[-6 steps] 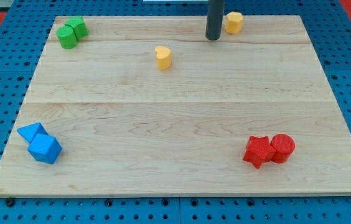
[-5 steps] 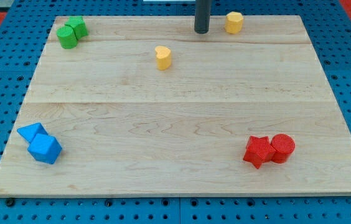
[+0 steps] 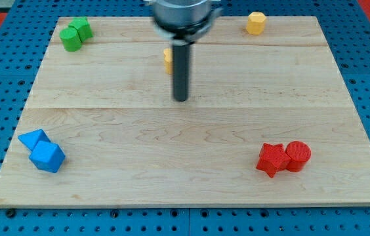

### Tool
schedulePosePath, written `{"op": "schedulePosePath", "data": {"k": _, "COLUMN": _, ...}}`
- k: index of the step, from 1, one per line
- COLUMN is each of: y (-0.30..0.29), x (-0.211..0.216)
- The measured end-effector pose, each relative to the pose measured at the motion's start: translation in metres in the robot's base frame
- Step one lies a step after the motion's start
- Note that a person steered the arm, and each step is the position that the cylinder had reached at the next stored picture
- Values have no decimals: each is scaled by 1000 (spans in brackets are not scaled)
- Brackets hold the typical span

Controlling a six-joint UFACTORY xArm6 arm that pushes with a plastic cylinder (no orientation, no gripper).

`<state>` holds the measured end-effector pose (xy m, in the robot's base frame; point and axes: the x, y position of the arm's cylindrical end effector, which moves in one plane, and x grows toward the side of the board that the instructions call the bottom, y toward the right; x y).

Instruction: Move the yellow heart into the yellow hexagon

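Near the wooden board's [image 3: 342, 85] middle, my tip [image 3: 181, 99] sits just below the yellow heart block [image 3: 166, 59], which the rod partly hides. No gripper, nothing held. Yellow hexagon block [image 3: 256, 23] sits well apart, top right.

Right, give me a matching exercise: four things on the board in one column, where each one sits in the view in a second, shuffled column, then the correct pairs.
Column one:
1. yellow hexagon
2. blue blocks
3. red blocks
4. my tip

Column two:
A. near the board's lower left corner
B. near the middle of the board, just below the half-hidden yellow heart
C. at the board's top edge, right of centre
D. near the board's lower right corner

Pairs: 1-C, 2-A, 3-D, 4-B
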<state>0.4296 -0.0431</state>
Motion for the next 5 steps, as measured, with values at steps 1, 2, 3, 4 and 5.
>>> {"op": "schedulePosePath", "data": {"k": 1, "y": -47, "x": -32}}
{"op": "schedulePosePath", "data": {"k": 2, "y": -28, "x": -73}}
{"op": "schedulePosePath", "data": {"k": 3, "y": 3, "x": -121}}
{"op": "schedulePosePath", "data": {"k": 4, "y": 36, "x": -150}}
{"op": "schedulePosePath", "data": {"k": 5, "y": 66, "x": -162}}
